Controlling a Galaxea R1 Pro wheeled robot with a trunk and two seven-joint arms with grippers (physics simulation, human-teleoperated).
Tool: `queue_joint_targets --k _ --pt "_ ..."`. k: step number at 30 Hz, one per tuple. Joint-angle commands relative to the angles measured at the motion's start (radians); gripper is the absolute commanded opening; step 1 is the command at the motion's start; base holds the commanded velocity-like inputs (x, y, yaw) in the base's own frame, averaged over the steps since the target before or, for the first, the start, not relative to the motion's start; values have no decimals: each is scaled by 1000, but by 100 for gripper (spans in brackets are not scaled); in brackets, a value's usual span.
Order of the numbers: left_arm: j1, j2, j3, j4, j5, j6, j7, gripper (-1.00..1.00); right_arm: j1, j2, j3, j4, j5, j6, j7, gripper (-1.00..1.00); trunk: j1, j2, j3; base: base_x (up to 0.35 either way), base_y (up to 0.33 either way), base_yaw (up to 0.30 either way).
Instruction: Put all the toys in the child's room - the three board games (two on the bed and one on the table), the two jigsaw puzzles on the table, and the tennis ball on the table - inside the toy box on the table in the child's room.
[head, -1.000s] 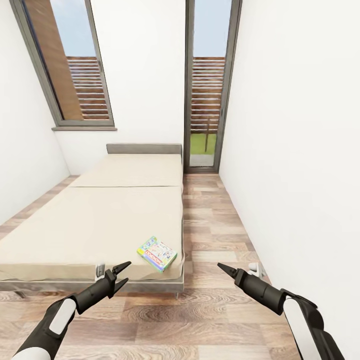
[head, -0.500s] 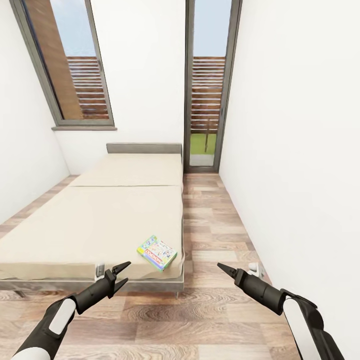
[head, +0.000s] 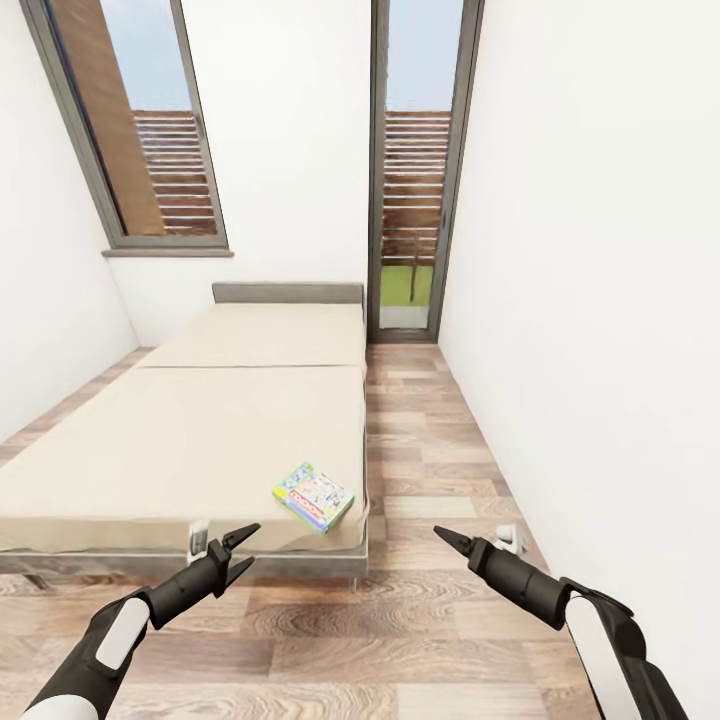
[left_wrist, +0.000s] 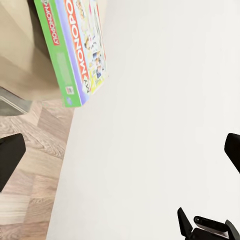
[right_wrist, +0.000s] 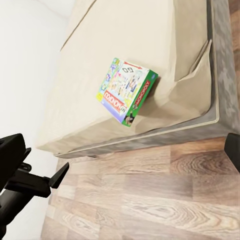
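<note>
One board game (head: 313, 497), a colourful Monopoly box, lies flat on the beige bed (head: 180, 440) near its front right corner. Its green edge shows in the left wrist view (left_wrist: 75, 50), and the right wrist view shows it by the mattress corner (right_wrist: 127, 90). My left gripper (head: 253, 543) hovers open just short of the bed's foot, left of the box. My right gripper (head: 445, 537) is held over the floor to the box's right, and its fingers (right_wrist: 12, 150) stand wide apart. The toy box, table, puzzles and ball are out of view.
A strip of wooden floor (head: 420, 440) runs between the bed and the white right wall (head: 600, 300) to a glass door (head: 412, 170). A window (head: 140, 130) is set above the headboard's left. A small white fitting (head: 508, 540) sits on my right gripper's wrist.
The whole picture has shifted slightly, with the bed and game sitting a little higher in the frame, so the camera has moved. Both grippers keep their pose and opening.
</note>
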Motion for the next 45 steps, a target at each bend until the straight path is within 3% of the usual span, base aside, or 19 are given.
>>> queue_joint_targets --k 1,14,45 --pt "-1 0 2 1 2 6 -2 100 -1 0 1 0 0 6 4 100 4 -8 -4 0 0 0" --pt "-1 -1 1 1 4 4 -1 100 -1 -1 28 0 0 5 4 100 54 -99 -45 0 0 0" --pt "-1 -6 1 2 3 4 -3 100 -1 -1 30 0 0 5 4 100 172 -316 -142 0 0 0"
